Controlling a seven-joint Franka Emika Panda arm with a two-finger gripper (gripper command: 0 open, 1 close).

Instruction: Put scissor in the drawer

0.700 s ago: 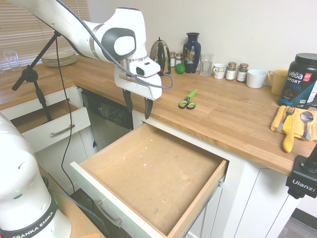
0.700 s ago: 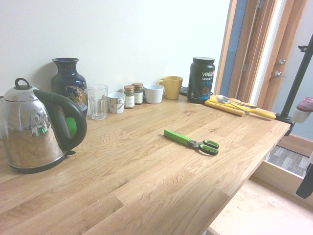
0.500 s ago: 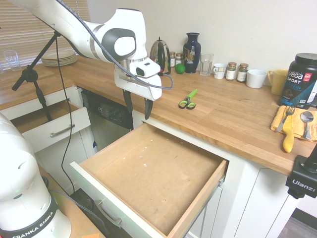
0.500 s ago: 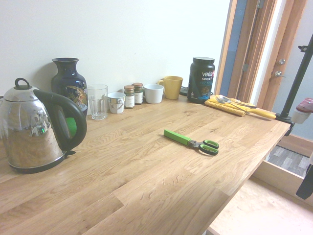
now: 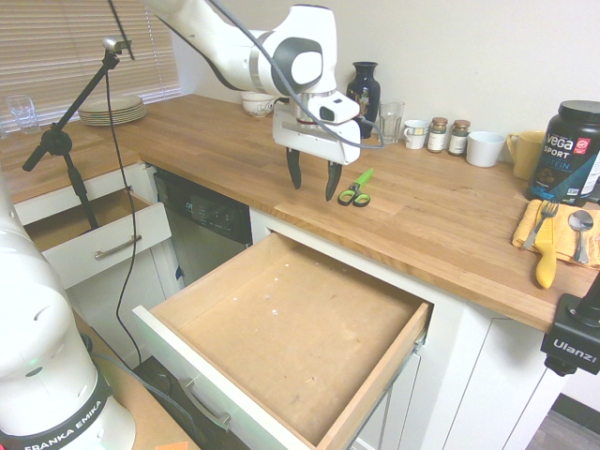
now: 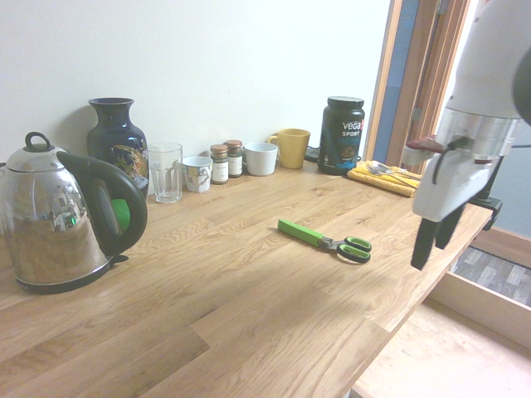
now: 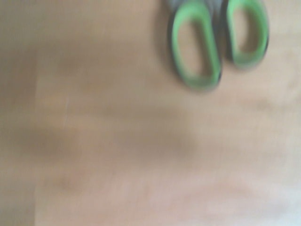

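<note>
Since the earlier frame the gripper [image 5: 314,181] has swung from above the drawer [image 5: 281,337] to over the table [image 5: 450,225], fingers spread and empty, pointing down just beside the scissor [image 5: 355,188]. That scissor lies flat on bare wood, nothing blocking it. Behind stand a vase [image 5: 363,86], glass [image 5: 391,122] and jars [image 5: 448,136]. Only the second exterior view shows the kettle [image 6: 62,220] whole; the blurred wrist view shows just the green loops [image 7: 216,40].
</note>
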